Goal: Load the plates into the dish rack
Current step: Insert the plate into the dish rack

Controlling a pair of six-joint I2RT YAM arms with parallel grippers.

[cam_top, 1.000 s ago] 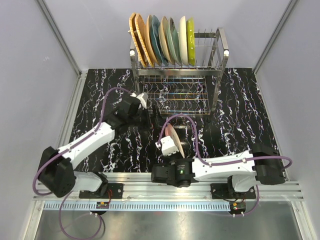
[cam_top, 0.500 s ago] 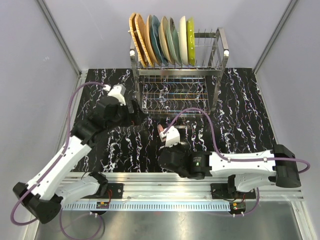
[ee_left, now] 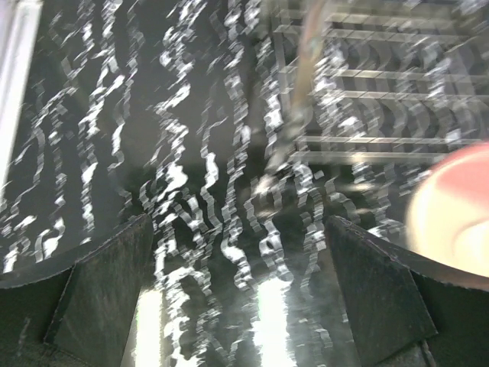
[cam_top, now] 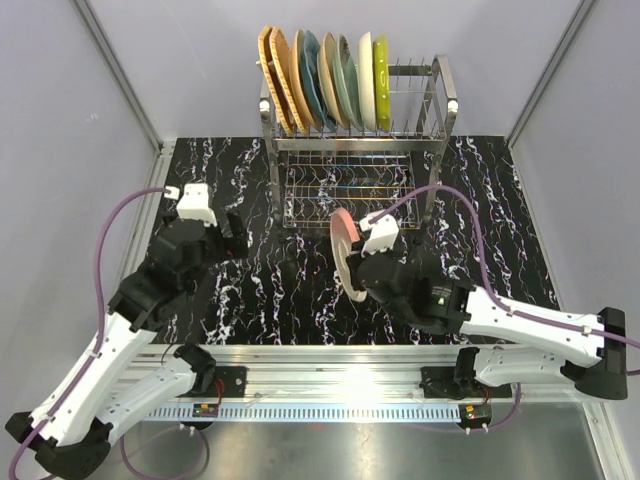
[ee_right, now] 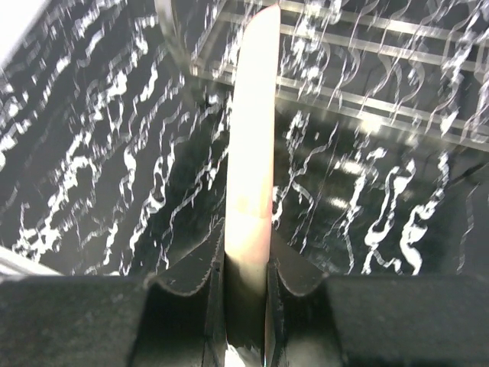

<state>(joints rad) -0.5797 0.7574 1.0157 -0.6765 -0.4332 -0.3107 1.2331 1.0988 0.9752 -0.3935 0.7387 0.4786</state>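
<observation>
Pale grey walls [cam_top: 150, 70] enclosed a black, white-veined marble tabletop [cam_top: 500, 210]. Beyond both sets of fingers stood the tall steel wire dish rack [cam_top: 442, 95], its top tines holding a row of upright plates [cam_top: 320, 75], with free slots at the right end. The right gripper [ee_right: 246, 264] was clamped on the rim of a pink-edged cream plate [ee_right: 252, 115] jutting edge-on toward the rack, probably to slip between tines. The left gripper [ee_left: 241, 287] hung over the marble, fingers spread wide and holding nothing.
</observation>
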